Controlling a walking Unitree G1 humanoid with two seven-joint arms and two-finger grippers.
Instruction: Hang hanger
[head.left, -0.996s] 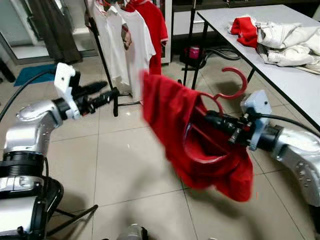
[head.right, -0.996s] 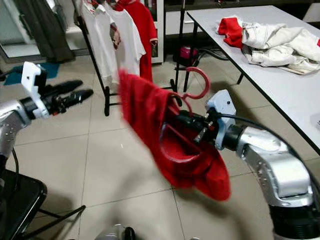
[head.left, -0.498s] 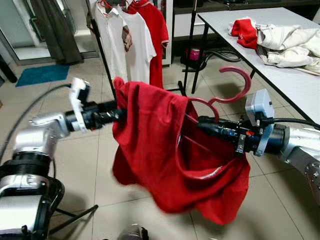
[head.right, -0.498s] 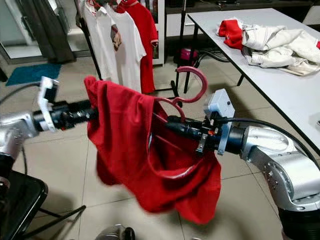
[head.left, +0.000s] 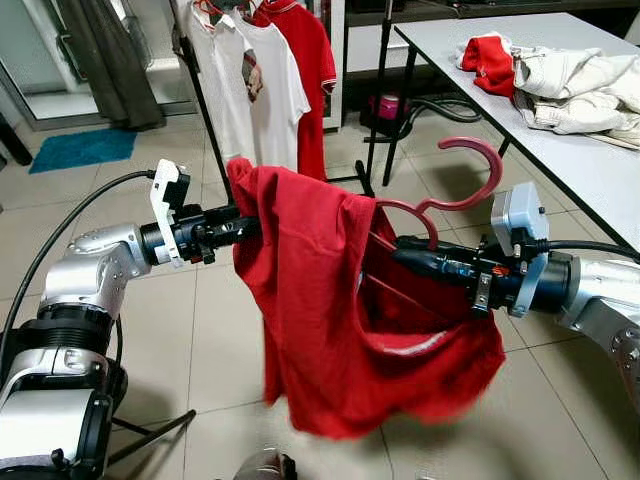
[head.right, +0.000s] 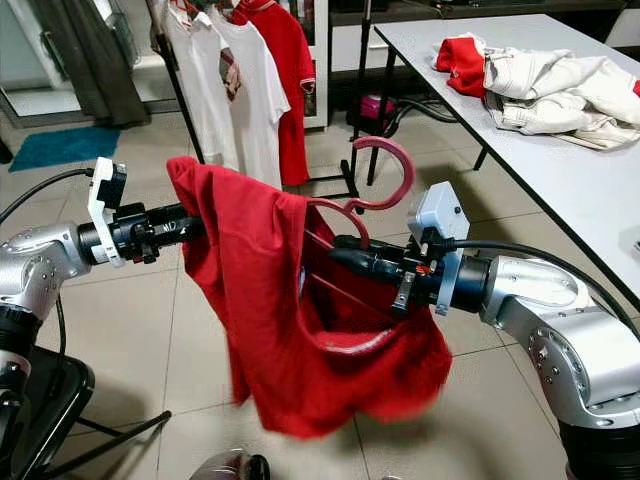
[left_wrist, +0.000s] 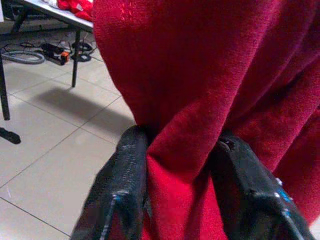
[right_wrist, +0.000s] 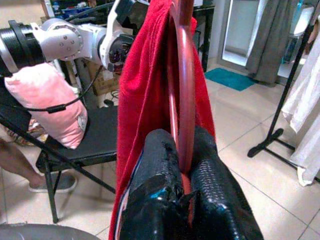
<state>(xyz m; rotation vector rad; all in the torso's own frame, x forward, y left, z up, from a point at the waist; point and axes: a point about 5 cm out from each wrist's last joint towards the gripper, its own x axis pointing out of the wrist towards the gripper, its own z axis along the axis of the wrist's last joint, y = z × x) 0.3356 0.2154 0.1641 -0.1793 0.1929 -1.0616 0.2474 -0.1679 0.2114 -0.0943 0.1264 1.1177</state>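
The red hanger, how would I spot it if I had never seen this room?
Start at the long white table on the robot's right, then look to the right gripper out in front of it. It pinches the red hanger, draped with a red shirt that the left gripper also clamps. Its curled hook sticks up bare.

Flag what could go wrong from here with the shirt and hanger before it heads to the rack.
1. The left tool pinches just a fold of the red fabric shirt; tension between the arms might pull it free.
2. The shirt sags low and bunched under the red plastic hanger, apparently not seated; it may slide off.
3. The right tool clamps the hanger's thin frame, so the load could twist the hook off line for the black clothes rack.
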